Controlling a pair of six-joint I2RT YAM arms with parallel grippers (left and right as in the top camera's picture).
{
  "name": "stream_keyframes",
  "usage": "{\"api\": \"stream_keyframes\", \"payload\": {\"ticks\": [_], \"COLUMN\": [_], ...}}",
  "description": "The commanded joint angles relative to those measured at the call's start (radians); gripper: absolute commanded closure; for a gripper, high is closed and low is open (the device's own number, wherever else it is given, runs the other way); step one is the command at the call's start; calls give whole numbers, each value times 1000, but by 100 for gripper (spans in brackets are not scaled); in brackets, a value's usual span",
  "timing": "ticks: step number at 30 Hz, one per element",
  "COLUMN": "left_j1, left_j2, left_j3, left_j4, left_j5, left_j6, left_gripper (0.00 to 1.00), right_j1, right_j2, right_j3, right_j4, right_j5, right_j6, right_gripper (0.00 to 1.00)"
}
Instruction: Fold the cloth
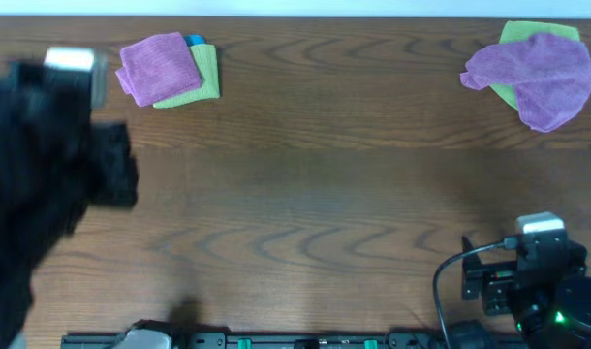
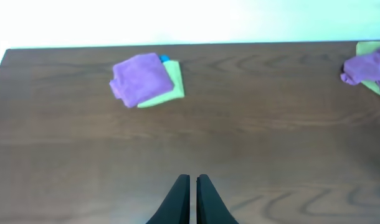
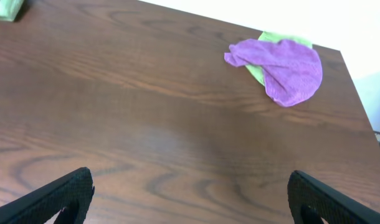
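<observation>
**Cloth folded on the pile, with a look-alike across the table**

The cloth (image 1: 158, 66) lies at the far left of the table (image 1: 305, 194), folded into a rough square on top of a lime-green cloth (image 1: 206, 82). A sliver of a blue cloth (image 1: 196, 41) shows at the back edge, and no tag shows in any view. The left gripper (image 2: 193, 193) hangs over bare wood well short of the pile, jaws clenched on nothing. The right gripper (image 3: 190, 196) sits at the near right, jaws released wide and empty.

The fold looks done, or close to it. One risk is the left arm (image 1: 44, 174) — blurred in the overhead view — which is high above the table, well short of the pile. A low sweep across the pile could drag the top layer or push the stack askew, and the soft, uneven edges might spring open. The other is mistaken identity — a more violet cloth (image 1: 543, 78) lies crumpled at the far right on another green cloth (image 1: 538, 31), so a reach there would work the wrong piece.
</observation>
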Motion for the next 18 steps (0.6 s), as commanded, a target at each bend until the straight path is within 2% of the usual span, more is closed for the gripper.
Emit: {"api": "stream_keyframes", "payload": {"ticks": [1, 7, 14, 16, 18], "left_j1": [-7, -7, -7, -7, -7], "left_j2": [-128, -459, -645, -656, -655], "left_j3": [-228, -630, -854, -880, -887], "left_j4": [56, 187, 156, 156, 154], "left_j5": [-48, -61, -61, -61, -60], "left_j6": [-37, -45, -75, -90, -118], "left_gripper": [94, 94, 93, 85, 67], "right_j1": [-5, -5, -5, -5, -5], "right_j2": [-8, -8, -8, -8, -8], "right_j3": [14, 27, 38, 38, 38], "right_j4": [-26, -93, -105, -105, -105], "right_j5": [-5, -1, 37, 37, 37], "right_j6": [11, 18, 17, 17, 17], "right_gripper": [1, 1, 1, 1, 1]}}
